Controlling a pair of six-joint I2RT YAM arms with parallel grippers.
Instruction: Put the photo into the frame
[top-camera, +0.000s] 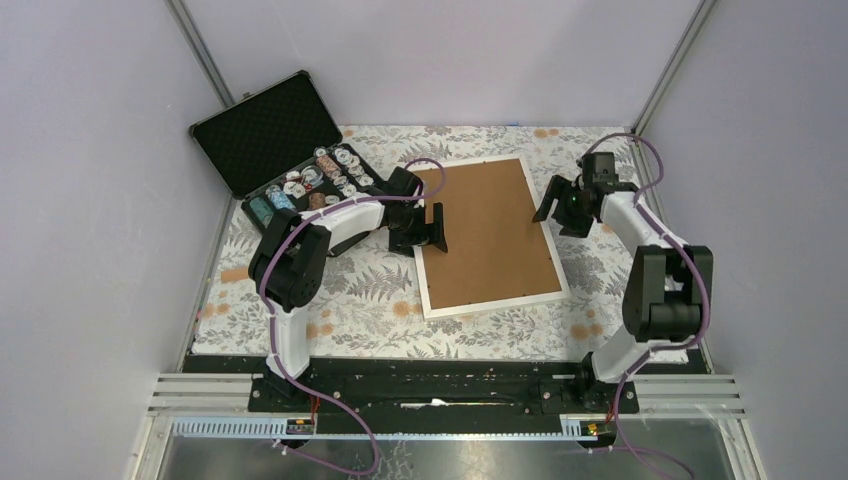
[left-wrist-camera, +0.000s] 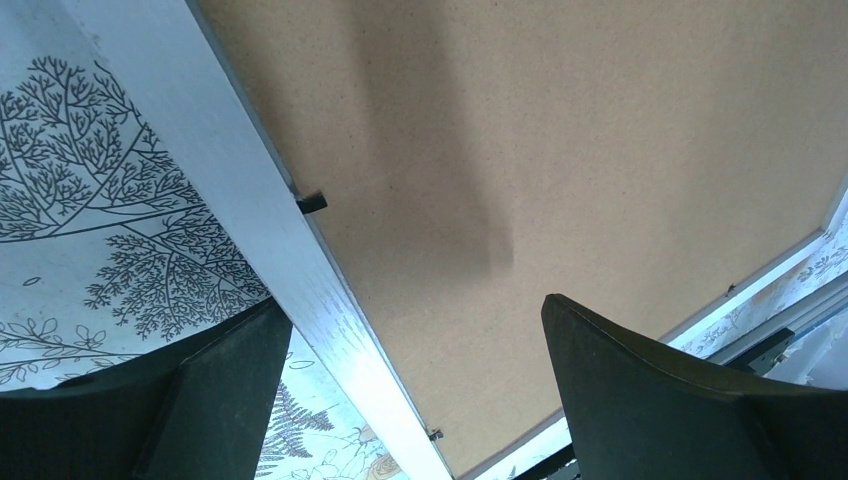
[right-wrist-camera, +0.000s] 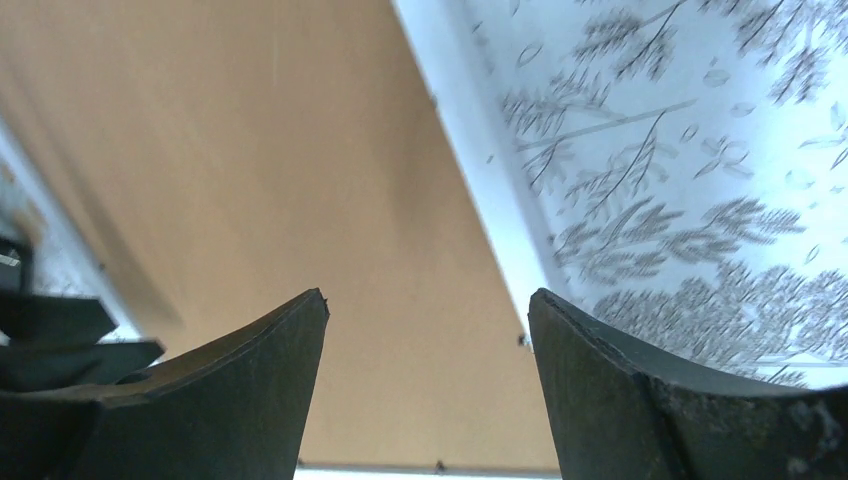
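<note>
The white frame (top-camera: 432, 300) lies face down on the patterned table, filled by the plain brown backing board (top-camera: 490, 230). The photo is hidden from view. My left gripper (top-camera: 432, 226) is open and hovers over the frame's left edge; in the left wrist view the white frame bar (left-wrist-camera: 270, 230) and the brown board (left-wrist-camera: 560, 140) pass between its fingers (left-wrist-camera: 640, 400). My right gripper (top-camera: 561, 205) is open above the frame's right edge; the right wrist view shows the brown board (right-wrist-camera: 270, 160) and the white bar (right-wrist-camera: 470, 130) between its fingers (right-wrist-camera: 220, 390).
An open black foam-lined case (top-camera: 268, 133) with several poker chips (top-camera: 315, 180) stands at the back left. Small black tabs (left-wrist-camera: 312, 203) sit along the frame's inner edge. Grey walls enclose the floral table cover (top-camera: 350, 290).
</note>
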